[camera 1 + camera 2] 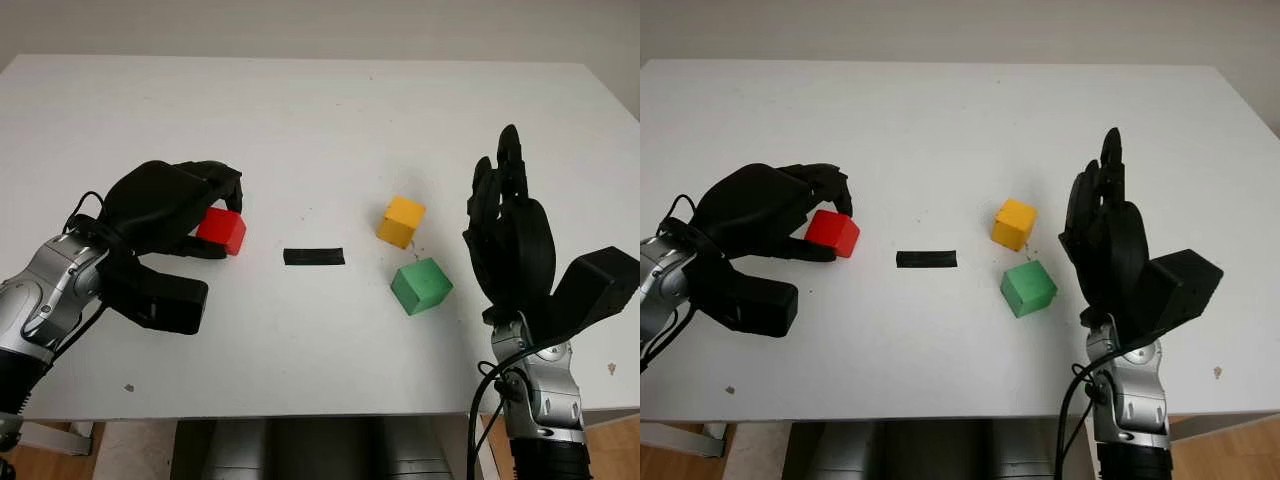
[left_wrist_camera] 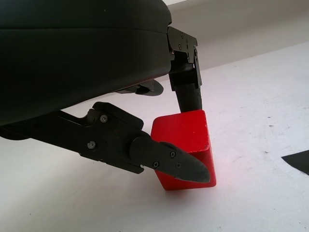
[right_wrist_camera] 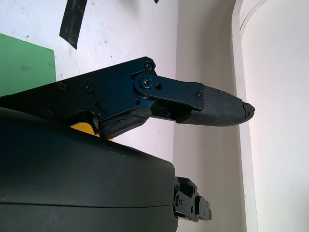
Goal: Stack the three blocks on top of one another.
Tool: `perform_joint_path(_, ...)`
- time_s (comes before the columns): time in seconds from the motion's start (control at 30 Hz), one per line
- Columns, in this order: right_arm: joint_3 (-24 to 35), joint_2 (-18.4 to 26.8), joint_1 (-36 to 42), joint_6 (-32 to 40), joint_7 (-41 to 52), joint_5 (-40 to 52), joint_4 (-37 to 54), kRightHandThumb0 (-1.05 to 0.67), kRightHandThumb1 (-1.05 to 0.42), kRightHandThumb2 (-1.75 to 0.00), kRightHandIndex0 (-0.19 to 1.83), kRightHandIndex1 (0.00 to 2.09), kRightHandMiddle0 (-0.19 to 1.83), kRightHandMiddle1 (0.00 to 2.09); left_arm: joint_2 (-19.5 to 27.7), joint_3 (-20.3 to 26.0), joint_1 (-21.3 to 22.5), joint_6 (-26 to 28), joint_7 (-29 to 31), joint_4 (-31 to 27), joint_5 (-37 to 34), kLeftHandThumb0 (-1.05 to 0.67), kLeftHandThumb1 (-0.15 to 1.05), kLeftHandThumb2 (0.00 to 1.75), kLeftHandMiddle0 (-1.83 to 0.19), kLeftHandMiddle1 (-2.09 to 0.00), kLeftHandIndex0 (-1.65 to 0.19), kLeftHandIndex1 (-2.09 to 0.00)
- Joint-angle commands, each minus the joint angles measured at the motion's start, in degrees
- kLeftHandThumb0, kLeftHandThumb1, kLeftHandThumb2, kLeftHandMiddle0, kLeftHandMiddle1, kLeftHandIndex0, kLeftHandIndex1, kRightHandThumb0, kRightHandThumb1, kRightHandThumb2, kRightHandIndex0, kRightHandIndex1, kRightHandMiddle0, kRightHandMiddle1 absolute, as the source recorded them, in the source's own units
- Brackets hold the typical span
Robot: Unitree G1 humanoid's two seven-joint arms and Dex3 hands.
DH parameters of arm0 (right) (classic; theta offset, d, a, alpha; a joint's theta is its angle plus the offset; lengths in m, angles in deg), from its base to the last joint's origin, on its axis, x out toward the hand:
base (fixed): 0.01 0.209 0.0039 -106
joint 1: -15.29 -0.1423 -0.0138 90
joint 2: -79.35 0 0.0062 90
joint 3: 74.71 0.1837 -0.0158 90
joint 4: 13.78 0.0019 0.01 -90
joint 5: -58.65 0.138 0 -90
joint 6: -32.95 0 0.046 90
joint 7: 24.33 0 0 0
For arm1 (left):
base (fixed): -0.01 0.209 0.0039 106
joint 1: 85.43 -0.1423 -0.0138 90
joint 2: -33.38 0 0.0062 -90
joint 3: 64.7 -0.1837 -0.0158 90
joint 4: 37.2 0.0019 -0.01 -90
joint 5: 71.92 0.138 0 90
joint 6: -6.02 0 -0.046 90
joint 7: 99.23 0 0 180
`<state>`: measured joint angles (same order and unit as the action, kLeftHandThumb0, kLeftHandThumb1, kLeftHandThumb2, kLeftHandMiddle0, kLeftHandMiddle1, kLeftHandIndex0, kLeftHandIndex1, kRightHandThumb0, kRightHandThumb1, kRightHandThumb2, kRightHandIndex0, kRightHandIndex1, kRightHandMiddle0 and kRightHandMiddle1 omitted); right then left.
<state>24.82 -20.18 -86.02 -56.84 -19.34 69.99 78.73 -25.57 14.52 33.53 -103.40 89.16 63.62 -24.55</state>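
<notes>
On the left of the white table, my left hand is shut on the red block, thumb in front and fingers curled over its far side. Close up, the red block looks tilted, its lower edge on the table between a fingertip and the finger behind it. A yellow block and a green block sit one behind the other on the table, right of centre and a small gap apart. Just to their right, my right hand stands upright, open, holding nothing.
A short strip of black tape lies on the table between the red block and the other two. The table's front edge runs close to both wrists. White tabletop stretches far behind the blocks.
</notes>
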Motion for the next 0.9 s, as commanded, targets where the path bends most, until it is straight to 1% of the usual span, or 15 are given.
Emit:
perform_joint_path(0.0, -0.08, 0.27, 0.63, -0.18, 0.13, -0.38, 1.05, -0.77, -1.05, -0.64, -0.19, 0.00, -0.19, 0.00, 0.02, 0.34, 0.54, -1.08, 0.62, -0.60, -2.21, -0.44, 1.05, 0.11, -0.33, -0.06, -0.12, -1.70)
perform_joint_path(0.07, -0.08, 0.20, 0.72, 0.05, 0.13, -0.38, 1.21, -0.77, -1.05, -0.64, -0.19, 0.00, -0.19, 0.00, -0.65, 1.10, 0.79, -2.06, 1.55, -0.49, -5.87, -0.44, 1.05, 0.12, -0.34, -0.06, -0.11, -1.70)
perform_joint_path(0.17, -0.11, 0.06, 0.76, 0.09, 0.11, -0.39, 1.18, -0.77, -1.05, -0.64, -0.19, 0.00, -0.19, 0.00, -1.79, 2.22, 1.31, -3.39, 3.51, -0.40, -12.60, -0.43, 1.05, 0.13, -0.34, -0.06, -0.14, -1.63)
perform_joint_path(0.2, -0.14, 0.04, 0.79, 0.06, 0.08, -0.46, 1.15, -0.78, -1.05, -0.64, -0.19, 0.00, -0.19, 0.00, -2.14, 2.53, 1.51, -3.65, 4.07, -0.45, -14.37, -0.43, 1.05, 0.12, -0.35, -0.06, -0.17, -1.58)
perform_joint_path(0.27, -0.27, 0.06, 0.87, -0.04, 0.06, -0.70, 1.12, -0.77, -1.05, -0.64, -0.19, 0.00, -0.19, 0.00, -2.83, 2.93, 2.00, -4.19, 4.73, -0.65, -16.97, -0.44, 1.05, 0.12, -0.35, -0.06, -0.20, -1.55)
perform_joint_path(0.37, -0.33, -0.13, 0.92, 0.03, -0.02, -0.77, 1.23, -0.77, -1.05, -0.64, -0.19, 0.00, -0.19, 0.00, -4.07, 3.10, 2.74, -4.59, 5.78, -1.32, -19.84, -0.45, 1.05, 0.12, -0.34, -0.05, -0.20, -1.60)
perform_joint_path(0.43, -0.42, -0.29, 0.98, -0.02, -0.17, -0.86, 1.29, -0.77, -1.05, -0.64, -0.19, 0.00, -0.19, 0.00, -5.00, 3.11, 3.03, -4.50, 6.49, -1.96, -21.07, -0.45, 1.05, 0.11, -0.34, -0.05, -0.19, -1.64)
perform_joint_path(0.6, -0.66, -0.44, 1.26, -0.31, -0.39, -1.19, 1.54, -0.76, -1.05, -0.65, -0.19, 0.00, -0.19, 0.00, -7.14, 2.62, 3.61, -5.40, 7.70, -2.35, -22.90, -0.45, 1.05, 0.12, -0.34, -0.05, -0.21, -1.59)
perform_joint_path(0.67, -0.68, -0.52, 1.28, -0.04, -0.56, -1.19, 1.76, -0.77, -1.05, -0.65, -0.19, 0.00, -0.19, 0.00, -7.91, 2.31, 3.90, -6.00, 8.08, -2.14, -23.12, -0.45, 1.05, 0.14, -0.34, -0.05, -0.21, -1.63)
perform_joint_path(0.73, -0.68, -0.58, 1.36, 0.08, -0.60, -1.06, 1.87, -0.76, -1.05, -0.65, -0.19, 0.00, -0.19, 0.00, -8.78, 2.11, 4.16, -6.48, 8.26, -1.87, -23.28, -0.44, 1.05, 0.12, -0.35, -0.06, -0.21, -1.64)
perform_joint_path(0.8, -0.69, -0.63, 1.45, 0.10, -0.59, -1.00, 1.90, -0.76, -1.05, -0.65, -0.19, 0.00, -0.19, 0.00, -9.59, 1.85, 4.39, -6.45, 8.33, -1.69, -22.92, -0.44, 1.05, 0.10, -0.36, -0.06, -0.23, -1.62)
perform_joint_path(0.87, -0.68, -0.59, 1.51, 0.08, -0.37, -0.83, 1.88, -0.76, -1.05, -0.65, -0.19, 0.00, -0.19, 0.00, -10.54, 1.49, 4.62, -6.02, 8.51, -1.40, -22.68, -0.44, 1.05, 0.09, -0.36, -0.06, -0.26, -1.54)
